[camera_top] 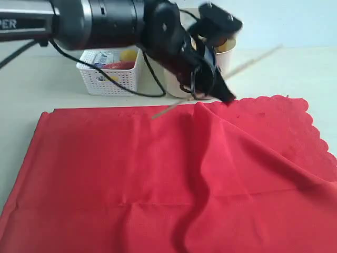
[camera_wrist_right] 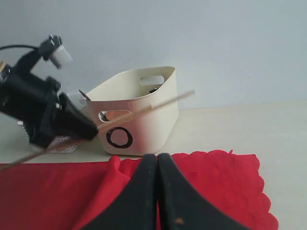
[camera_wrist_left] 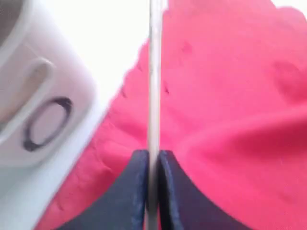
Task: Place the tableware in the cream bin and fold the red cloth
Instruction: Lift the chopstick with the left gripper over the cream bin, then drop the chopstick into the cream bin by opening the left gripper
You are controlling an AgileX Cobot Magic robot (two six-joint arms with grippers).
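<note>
between the dark fingers [camera_wrist_left: 136, 184] of the left gripper [camera_wrist_left: 152, 155] sits a long pale wooden chopstick [camera_wrist_left: 154, 72], pinched near its middle so that both ends stick out well past the pads. in the exterior view the left gripper [camera_top: 224, 94] hangs over the far edge of the large bright red cloth [camera_top: 131, 174], with the chopstick [camera_top: 253, 60] slanting up and away from the fingers on one side and down toward the cloth on the other. only one stick shows in the grip.

just beyond those fingers stands the tall cream plastic bin [camera_top: 227, 55], with rounded corners and a cut-out handle. the left wrist view has the bin [camera_wrist_left: 33, 86] close beside the fingers, its black ring mark turned toward them. the cloth [camera_wrist_left: 230, 120] lies beneath the fingers, and its scalloped edge runs under the chopstick.

the right gripper [camera_wrist_right: 157, 160] has its fingers [camera_wrist_right: 139, 201] pressed together, with nothing visible between them. they sit high over the red cloth [camera_wrist_right: 216, 182], and the cream bin [camera_wrist_right: 144, 120] is ahead of them and well apart. the left gripper [camera_wrist_right: 93, 128] and its chopstick [camera_wrist_right: 144, 109] cross in front of the bin.

a ridge of raised fabric runs across the cloth from under the left fingers.

to the far side of the left arm, beside the bin, sits a low white lattice basket [camera_top: 113, 79] holding yellow and red items too blurred to name.
</note>
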